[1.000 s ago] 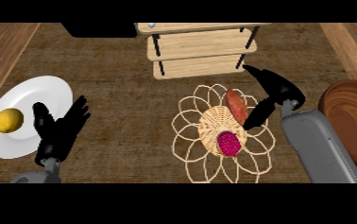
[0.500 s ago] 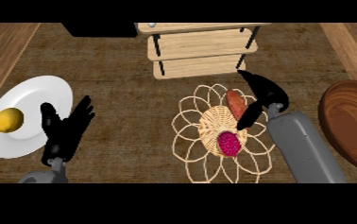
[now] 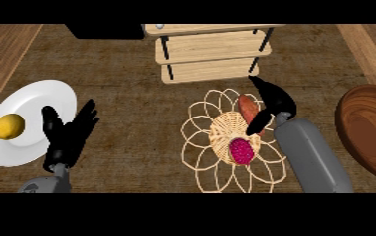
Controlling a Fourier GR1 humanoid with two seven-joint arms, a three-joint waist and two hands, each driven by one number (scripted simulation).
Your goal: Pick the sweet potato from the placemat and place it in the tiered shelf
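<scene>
Placemat (image 3: 213,153): woven, petal-edged, near-centre of counter. Carries sweet potato (image 3: 247,109) on its far right part and a magenta item (image 3: 241,150) nearer in.

Sweet potato: orange-brown, lying on the mat, not lifted.

Right hand (image 3: 270,105): set over the sweet potato's right side, thumb reaching down past its near end, fingers pointing far-left. Looks partly spread, not closed round anything; contact with the potato cannot be told.

Left hand (image 3: 67,136): at near left, fingers up and apart, resting, holding nothing, overlapping the rim of a white plate (image 3: 37,103) bearing a yellow fruit (image 3: 10,126).

Tiered shelf (image 3: 209,51): pale wood, dark posts, just beyond the mat.

Step, by judgement: grasp under way. Next: close on the potato, lift, carry a short way far-left onto a tier.

Room: open counter between mat and shelf; posts and tier edges to be avoided; brown bowl (image 3: 358,123) close at right.
</scene>
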